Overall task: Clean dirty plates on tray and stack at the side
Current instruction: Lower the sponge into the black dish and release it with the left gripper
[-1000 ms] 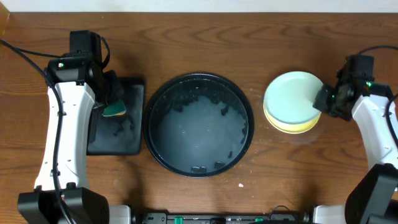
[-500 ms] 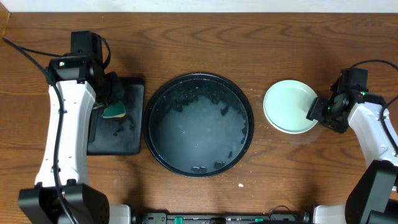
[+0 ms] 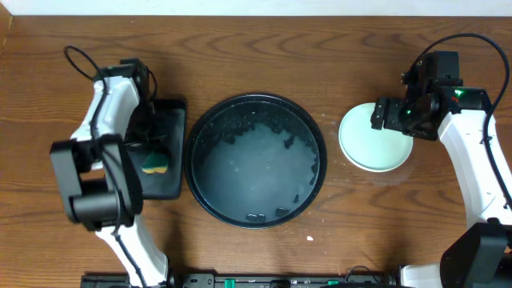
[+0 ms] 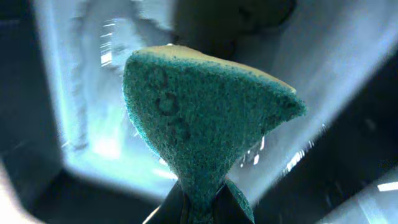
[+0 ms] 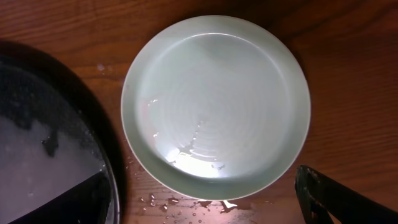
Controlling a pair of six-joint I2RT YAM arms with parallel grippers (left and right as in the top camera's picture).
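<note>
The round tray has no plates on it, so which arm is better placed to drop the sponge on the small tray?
Left. The left gripper is shut on the sponge right over the small tray; the right gripper hangs open above the plates, beyond the round tray.

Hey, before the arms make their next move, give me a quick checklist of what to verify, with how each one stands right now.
1. Round tray free of plates: ok, none on it.
2. Top plate lying on the table beside the tray: ok.
3. All three plates stacked: cannot tell, only the top mint one shows.
4. Top plate clean: ok, just wet.
5. Right claw let go: ok, open and empty.
6. Left claw gripping the sponge: ok, over the rectangular tray.
</note>
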